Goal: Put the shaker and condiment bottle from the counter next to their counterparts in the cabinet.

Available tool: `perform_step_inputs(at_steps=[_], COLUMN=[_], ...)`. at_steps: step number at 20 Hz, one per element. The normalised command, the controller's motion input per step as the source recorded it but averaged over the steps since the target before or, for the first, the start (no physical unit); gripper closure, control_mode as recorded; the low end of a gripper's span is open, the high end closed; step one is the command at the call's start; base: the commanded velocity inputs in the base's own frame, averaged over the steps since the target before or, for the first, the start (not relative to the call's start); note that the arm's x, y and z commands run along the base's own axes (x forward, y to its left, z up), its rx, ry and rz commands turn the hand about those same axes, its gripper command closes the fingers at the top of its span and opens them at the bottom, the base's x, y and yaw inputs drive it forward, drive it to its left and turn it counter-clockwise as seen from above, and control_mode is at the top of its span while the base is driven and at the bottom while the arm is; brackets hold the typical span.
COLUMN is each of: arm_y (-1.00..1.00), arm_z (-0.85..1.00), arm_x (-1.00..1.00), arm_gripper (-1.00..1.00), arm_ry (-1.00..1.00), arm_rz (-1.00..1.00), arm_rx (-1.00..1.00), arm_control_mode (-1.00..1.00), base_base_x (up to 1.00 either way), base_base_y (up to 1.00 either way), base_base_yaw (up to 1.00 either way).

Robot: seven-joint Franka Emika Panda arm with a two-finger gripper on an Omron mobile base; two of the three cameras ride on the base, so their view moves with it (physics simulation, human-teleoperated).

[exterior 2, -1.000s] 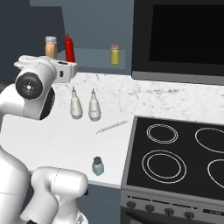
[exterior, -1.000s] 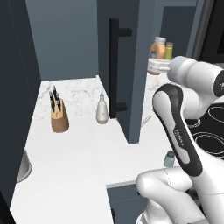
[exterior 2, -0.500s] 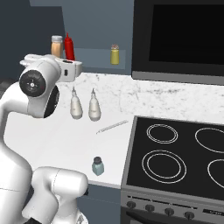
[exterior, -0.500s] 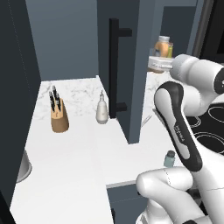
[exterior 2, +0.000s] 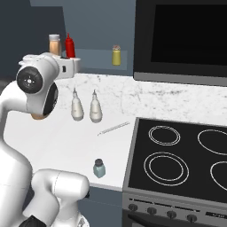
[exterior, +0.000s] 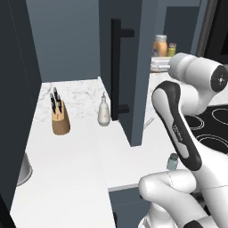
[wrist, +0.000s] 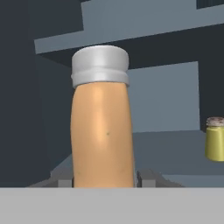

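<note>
The orange condiment bottle [wrist: 103, 127] with its pale cap stands upright between my fingertips [wrist: 146, 177], and my gripper [wrist: 105, 178] is shut on its lower part. It is held up at the height of the cabinet shelf [exterior 2: 95, 60]; the right base view has the bottle [exterior 2: 54, 44] just left of a red bottle [exterior 2: 69, 45]. The yellow jar with a tan cap [wrist: 215, 139] stands further right on that shelf [exterior 2: 116, 55]. The shaker [exterior 2: 99, 168] sits on the white counter [exterior 2: 62, 142] near its front edge, also seen beside my arm [exterior: 172, 161].
The tall open cabinet door [exterior: 138, 89] with its black bar handle [exterior: 116, 67] hangs left of my arm. Two white pear-shaped bottles [exterior 2: 77, 106] [exterior 2: 95, 108], a thin utensil [exterior 2: 113, 128] and a knife block [exterior: 60, 118] are on the counter. A black cooktop [exterior 2: 177, 155] lies right.
My hand with the condiment bottle has risen slightly and edged toward the shelf. The shaker and the jars on the shelf have stayed put.
</note>
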Motion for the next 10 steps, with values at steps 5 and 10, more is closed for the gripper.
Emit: perform_step_inputs(at_steps=[5, 10], arm_y=[0.0, -0.07], arm_z=[0.02, 0.0], arm_x=[0.19, 0.08], arm_gripper=[1.0, 1.0], arm_ry=[0.0, 0.0], arm_rz=[0.0, 0.0], arm_rx=[-0.01, 0.0], arm_control_mode=[-1.0, -1.0], base_base_x=[0.0, 0.0], base_base_y=[0.0, 0.0], base_base_yaw=[0.0, 0.0])
